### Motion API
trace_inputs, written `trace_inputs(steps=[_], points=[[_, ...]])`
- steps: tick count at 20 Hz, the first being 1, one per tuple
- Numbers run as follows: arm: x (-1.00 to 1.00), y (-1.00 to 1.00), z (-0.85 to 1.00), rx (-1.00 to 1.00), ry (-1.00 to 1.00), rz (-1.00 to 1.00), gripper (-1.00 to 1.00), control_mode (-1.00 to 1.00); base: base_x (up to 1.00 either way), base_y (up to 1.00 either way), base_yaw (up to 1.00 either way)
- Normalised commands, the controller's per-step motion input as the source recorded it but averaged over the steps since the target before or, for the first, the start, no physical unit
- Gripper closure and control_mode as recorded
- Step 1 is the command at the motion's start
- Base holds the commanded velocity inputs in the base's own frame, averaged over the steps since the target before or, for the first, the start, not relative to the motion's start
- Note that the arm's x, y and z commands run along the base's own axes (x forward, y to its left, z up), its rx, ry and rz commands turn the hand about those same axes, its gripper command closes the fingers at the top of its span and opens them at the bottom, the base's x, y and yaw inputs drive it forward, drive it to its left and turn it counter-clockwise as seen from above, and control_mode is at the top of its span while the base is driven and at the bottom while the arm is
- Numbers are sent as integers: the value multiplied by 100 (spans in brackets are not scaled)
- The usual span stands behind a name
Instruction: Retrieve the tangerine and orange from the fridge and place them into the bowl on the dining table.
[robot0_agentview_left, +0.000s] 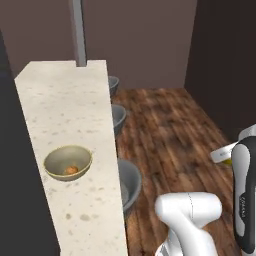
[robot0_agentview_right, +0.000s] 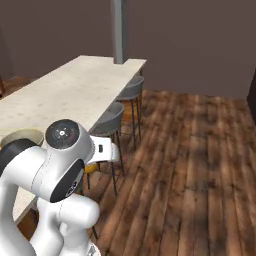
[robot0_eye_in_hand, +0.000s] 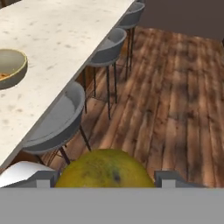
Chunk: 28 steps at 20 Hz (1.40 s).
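Hand (robot0_eye_in_hand: 105, 177) pinching an orange (robot0_eye_in_hand: 105, 168) between its fingers. Bowl (robot0_eye_in_hand: 11, 65), holding a small orange-coloured fruit (robot0_agentview_left: 71, 170), stands on the bench (robot0_eye_in_hand: 52, 48) ahead-left of the hand.

The bowl (robot0_eye_in_hand: 9, 68) is cut off at nine o'clock; the orange (robot0_eye_in_hand: 105, 168) hides the gripper's (robot0_eye_in_hand: 105, 179) finger pads.

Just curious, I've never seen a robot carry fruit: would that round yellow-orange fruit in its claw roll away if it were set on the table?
Probably. The fruit looks round with no flat side, so on the smooth table it would likely roll. The bowl has raised walls that should stop it. Its skin looks smooth, so it might slip in the claw.
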Motion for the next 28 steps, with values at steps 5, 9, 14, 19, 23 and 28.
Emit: trace_inputs(steps=[5,9,14,19,23,28], points=[[0,0,0,0,0,0,100,100,47,0,61],[0,0,0,0,0,0,100,100,42,0,60],[0,0,0,0,0,0,100,100,49,0,58],[0,0,0,0,0,0,100,100,62,0,56],[0,0,0,0,0,0,100,100,66,0,55],[0,0,0,0,0,0,100,100,73,0,52]])
